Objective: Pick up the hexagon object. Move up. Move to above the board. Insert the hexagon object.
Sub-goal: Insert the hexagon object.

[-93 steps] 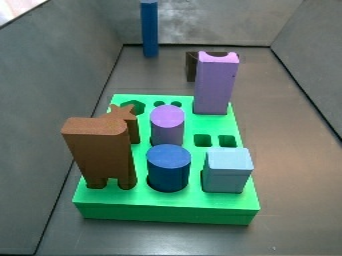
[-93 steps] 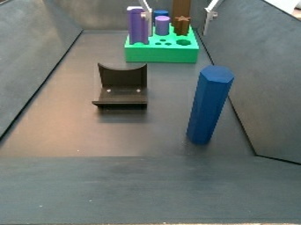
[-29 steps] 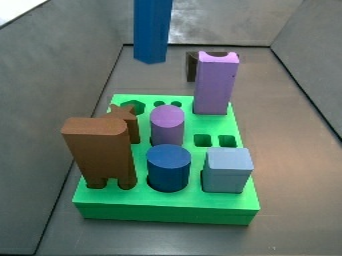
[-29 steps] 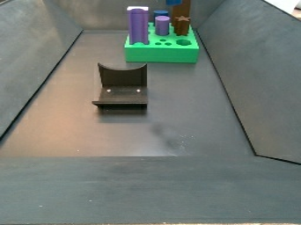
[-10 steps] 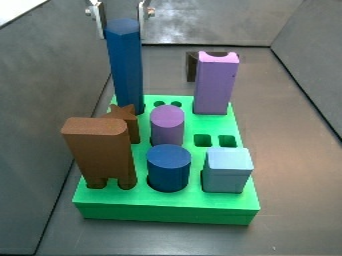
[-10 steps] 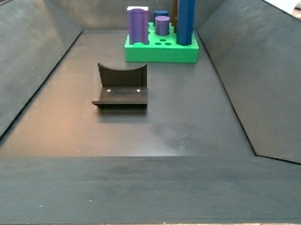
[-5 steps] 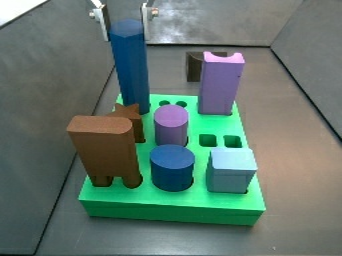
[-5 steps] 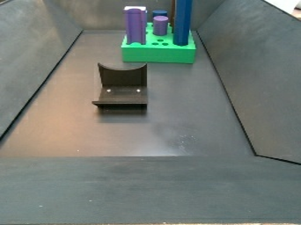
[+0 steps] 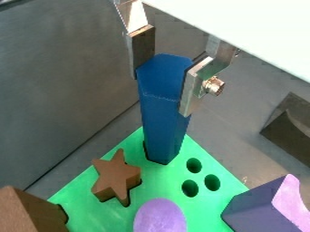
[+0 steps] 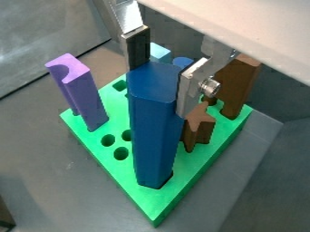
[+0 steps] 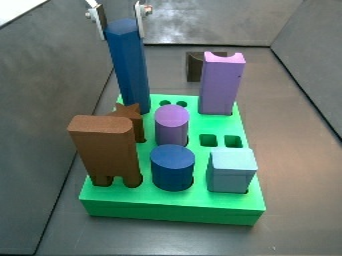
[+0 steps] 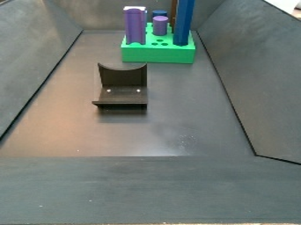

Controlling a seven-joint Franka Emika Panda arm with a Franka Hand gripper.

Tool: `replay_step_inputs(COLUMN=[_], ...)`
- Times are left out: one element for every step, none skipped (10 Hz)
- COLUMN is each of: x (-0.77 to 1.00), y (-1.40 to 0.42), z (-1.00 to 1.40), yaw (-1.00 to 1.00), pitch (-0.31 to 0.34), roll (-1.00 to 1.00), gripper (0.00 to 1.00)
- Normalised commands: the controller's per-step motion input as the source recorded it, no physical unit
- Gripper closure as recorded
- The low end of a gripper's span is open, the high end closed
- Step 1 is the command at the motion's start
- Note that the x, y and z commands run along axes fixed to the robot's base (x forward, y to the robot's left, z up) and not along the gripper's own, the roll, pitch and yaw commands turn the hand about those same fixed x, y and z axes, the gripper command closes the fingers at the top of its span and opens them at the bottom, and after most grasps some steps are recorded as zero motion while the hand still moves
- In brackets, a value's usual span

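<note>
The hexagon object (image 11: 130,75), a tall medium-blue prism, stands with its lower end in a hole at a back corner of the green board (image 11: 174,212). It leans slightly. It also shows in both wrist views (image 9: 164,118) (image 10: 155,127) and in a side view (image 12: 185,19). My gripper (image 9: 168,77) sits over the prism's top with a finger pad on each side of it, shut on it. The gripper also shows in a wrist view (image 10: 164,83) and at the top of a side view (image 11: 118,14). The board shows in other views too (image 9: 155,184) (image 10: 155,207) (image 12: 159,53).
On the board stand a brown block (image 11: 104,150), a purple cylinder (image 11: 170,125), a dark-blue cylinder (image 11: 170,167), a light-blue cube (image 11: 229,170) and a tall lilac block (image 11: 221,82). The fixture (image 12: 121,85) stands on the floor mid-bin. Grey walls enclose the floor.
The prism went from the floor, up, and over to the board's corner hole. In the last second the board shifted slightly and the prism tilted a little; the gripper stays at its top.
</note>
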Motion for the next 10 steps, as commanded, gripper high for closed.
replay_step_inputs(x=[0.03,0.01,0.0,0.0,0.0,0.0,0.0,-0.12,-0.1,-0.1], y=[0.25,0.32,0.31,0.21,0.17,0.15,0.0,-0.08,-0.09,-0.15], z=[-0.28,-0.29,-0.38,-0.4,-0.46,-0.49,-0.03,-0.14,-0.08,-0.04], yaw=[-0.27,-0.23,-0.19,-0.21,-0.28,-0.26,0.0,0.05,0.07,0.03], pitch=[-0.194,-0.167,-0.127,-0.091,-0.053,-0.027,0.0,0.0,0.0,0.0], roll=[-0.18,-0.17,-0.11,-0.02,0.0,0.0,0.0,-0.04,-0.06,-0.08], gripper=[1.0,1.0,1.0,1.0,1.0,1.0,1.0,1.0,1.0,1.0])
